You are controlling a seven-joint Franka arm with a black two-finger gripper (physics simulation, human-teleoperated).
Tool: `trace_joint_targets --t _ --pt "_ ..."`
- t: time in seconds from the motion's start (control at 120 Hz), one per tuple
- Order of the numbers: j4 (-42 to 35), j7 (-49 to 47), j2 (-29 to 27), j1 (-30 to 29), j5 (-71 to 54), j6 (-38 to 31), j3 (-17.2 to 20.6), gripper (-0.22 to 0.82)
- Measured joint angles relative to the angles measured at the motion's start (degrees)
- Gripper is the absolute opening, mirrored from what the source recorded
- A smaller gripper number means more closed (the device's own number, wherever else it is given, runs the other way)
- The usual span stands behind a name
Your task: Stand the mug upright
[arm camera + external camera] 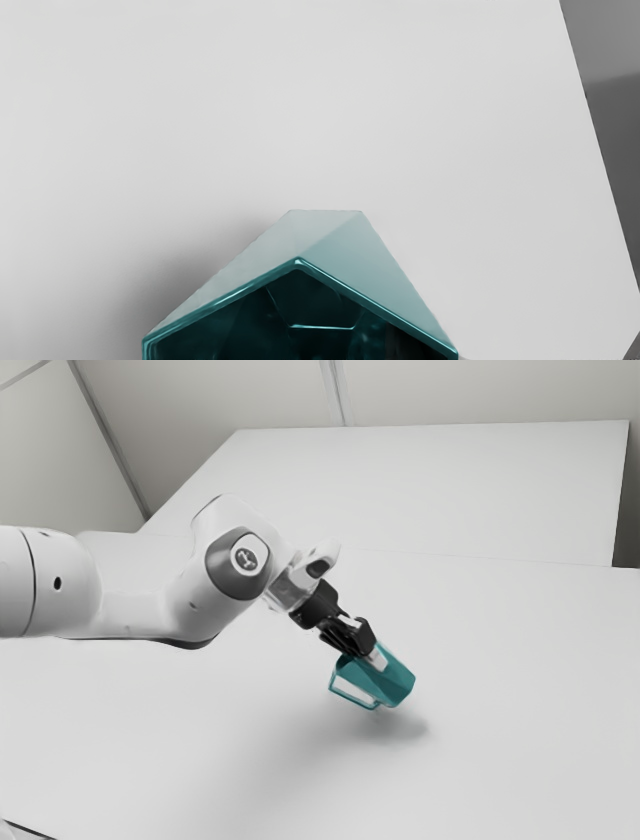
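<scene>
Tool [376, 658] is closed on the teal mug [396, 684], gripping it near the rim. The mug, with glossy edges, flat-faceted walls and an angular loop handle [333, 678], hangs tilted just above the smooth, pale surface [500, 760], its polygonal mouth toward the tool and its shadow beneath.

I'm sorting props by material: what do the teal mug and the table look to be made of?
The faceted teal mug looks like glossy glass or glazed ceramic, perhaps plastic: its rim carries bright highlights. The white table seems smooth and matte, possibly laminate or painted board, showing only soft shadows.
</scene>
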State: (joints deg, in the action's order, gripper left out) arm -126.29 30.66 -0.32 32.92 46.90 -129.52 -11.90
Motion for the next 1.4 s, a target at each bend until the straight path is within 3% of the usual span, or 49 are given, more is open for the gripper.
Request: trace_joint_targets --t 0.3,0.458,0.567,0.85,1.225,1.4 --pt "7.4 -8.0 0.6 -2.7 -32.5 0.5 -0.1 -0.18" --pt "10.0 -12.1 4.6 -6.4 -42.1 2.4 0.0 -0.18" --pt "12.1 -14.3 8.2 -10.4 -45.1 3.7 0.0 -0.18" --pt "14.7 -18.3 13.3 -10.9 -48.9 6.7 0.2 -0.18" --pt "14.7 -21.0 15.0 -11.8 -47.3 8.1 0.6 -0.18" --pt "14.7 -21.6 15.0 -11.9 -46.9 8.5 0.6 0.19"
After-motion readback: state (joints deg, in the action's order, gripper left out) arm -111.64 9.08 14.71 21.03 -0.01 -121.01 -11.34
